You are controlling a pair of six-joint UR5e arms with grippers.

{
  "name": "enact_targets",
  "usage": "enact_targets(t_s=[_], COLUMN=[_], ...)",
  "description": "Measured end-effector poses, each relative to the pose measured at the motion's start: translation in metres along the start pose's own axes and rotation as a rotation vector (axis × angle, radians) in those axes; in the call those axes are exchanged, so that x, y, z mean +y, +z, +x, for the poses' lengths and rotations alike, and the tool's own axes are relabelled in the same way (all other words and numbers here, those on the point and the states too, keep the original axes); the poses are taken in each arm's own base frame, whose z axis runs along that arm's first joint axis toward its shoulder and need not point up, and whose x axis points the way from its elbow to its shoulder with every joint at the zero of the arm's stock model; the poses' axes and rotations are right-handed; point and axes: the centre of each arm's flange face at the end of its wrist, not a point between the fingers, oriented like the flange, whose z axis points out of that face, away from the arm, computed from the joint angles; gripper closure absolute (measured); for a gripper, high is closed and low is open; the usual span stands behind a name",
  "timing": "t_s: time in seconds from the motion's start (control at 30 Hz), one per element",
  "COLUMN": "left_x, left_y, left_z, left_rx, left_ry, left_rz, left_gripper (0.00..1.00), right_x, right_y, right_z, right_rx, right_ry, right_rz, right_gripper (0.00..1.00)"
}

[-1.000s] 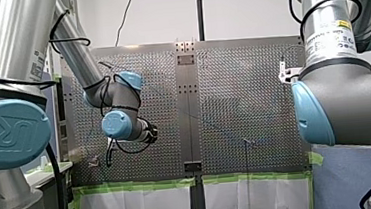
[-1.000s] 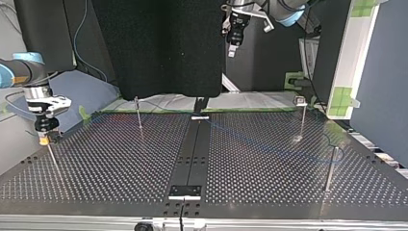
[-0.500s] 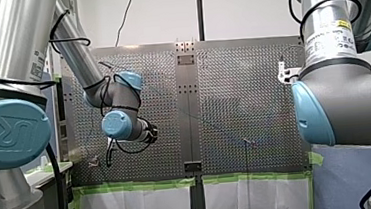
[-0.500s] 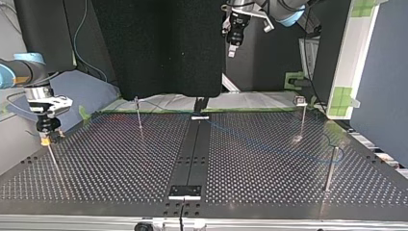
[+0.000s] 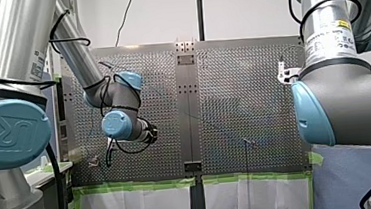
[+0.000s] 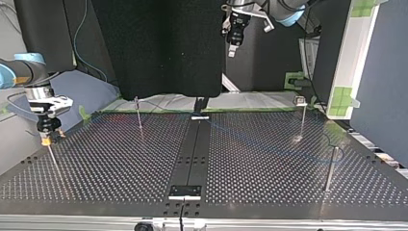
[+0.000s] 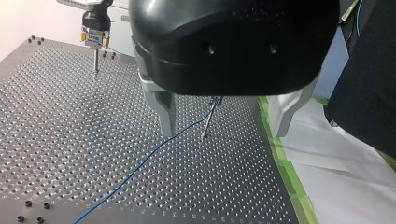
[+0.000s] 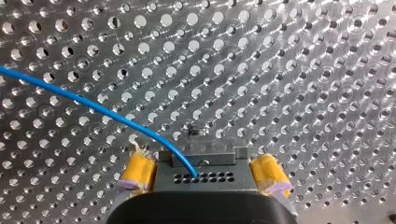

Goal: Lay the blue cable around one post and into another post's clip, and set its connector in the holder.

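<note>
At the top view's left, my right tool hangs just over a thin metal post near the edge of the perforated metal counter. Its yellow pads sit against either side of a grey block connector, gripping it, and the thin blue cable runs out of that block above the holes. Further right the cable shows faintly over the counter's right half, and in the left wrist view it climbs to the top of another slim post. At the top right, my left tool hangs high above the counter, its metal fingers spread wide, holding nothing
</note>
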Motion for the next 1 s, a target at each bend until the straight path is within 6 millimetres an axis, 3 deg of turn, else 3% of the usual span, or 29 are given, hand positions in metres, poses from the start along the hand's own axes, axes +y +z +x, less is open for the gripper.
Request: enact_targets(t_s=[1.0], left_x=[-0.0005], left_y=[-0.0007], left_z=[0.0003], left_rx=[0.001], left_ry=[0.001], left_rz=[0.002], left_gripper=[0.0], right_x=[0.004], right_y=[-0.0009], right_z=[0.0001], right_rx=[-0.001], right_ry=[0.001], right_rz=[-0.016], right_gripper=[0.01])
